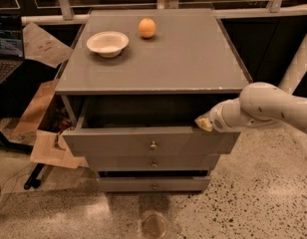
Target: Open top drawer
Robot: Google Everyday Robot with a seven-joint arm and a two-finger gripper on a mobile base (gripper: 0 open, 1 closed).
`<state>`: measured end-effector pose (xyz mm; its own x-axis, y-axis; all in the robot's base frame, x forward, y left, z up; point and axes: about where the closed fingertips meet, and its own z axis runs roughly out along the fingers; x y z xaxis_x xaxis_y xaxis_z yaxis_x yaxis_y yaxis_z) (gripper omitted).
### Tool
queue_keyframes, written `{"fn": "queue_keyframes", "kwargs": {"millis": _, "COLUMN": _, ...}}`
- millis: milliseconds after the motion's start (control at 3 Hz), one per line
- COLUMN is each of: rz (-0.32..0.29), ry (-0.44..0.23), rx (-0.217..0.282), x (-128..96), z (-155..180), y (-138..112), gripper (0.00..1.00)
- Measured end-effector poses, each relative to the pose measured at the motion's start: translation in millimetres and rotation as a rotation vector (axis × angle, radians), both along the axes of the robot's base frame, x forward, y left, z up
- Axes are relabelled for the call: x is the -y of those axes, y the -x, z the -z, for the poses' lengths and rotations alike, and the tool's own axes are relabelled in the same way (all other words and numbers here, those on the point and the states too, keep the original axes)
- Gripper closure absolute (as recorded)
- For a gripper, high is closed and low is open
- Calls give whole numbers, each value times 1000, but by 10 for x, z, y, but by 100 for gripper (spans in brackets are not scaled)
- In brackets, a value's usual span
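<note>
On the cabinet top point(193, 59) a bowl point(107, 43) and an orange point(147, 28) are sitting near each other, back left; the gripper point(204, 123) is hanging below its front-right edge.

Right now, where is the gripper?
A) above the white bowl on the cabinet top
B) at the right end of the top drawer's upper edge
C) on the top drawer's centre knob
B: the gripper sits at the right end of the pulled-out top drawer, well right of its knob.
</note>
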<state>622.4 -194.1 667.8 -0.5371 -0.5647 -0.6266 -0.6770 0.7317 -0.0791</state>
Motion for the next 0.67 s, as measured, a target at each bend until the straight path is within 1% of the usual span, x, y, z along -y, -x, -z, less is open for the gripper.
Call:
{"fn": "queue_keyframes", "kwargs": {"millis": 333, "rz": 0, "ry": 0, "rx": 0, "x": 0, "z": -56, "y": -1, "gripper": 100}}
{"fn": "queue_keyframes", "kwargs": {"millis": 667, "rz": 9, "ry": -13, "rx": -6, "x": 18, "z": -75, "y": 59, "gripper": 100}}
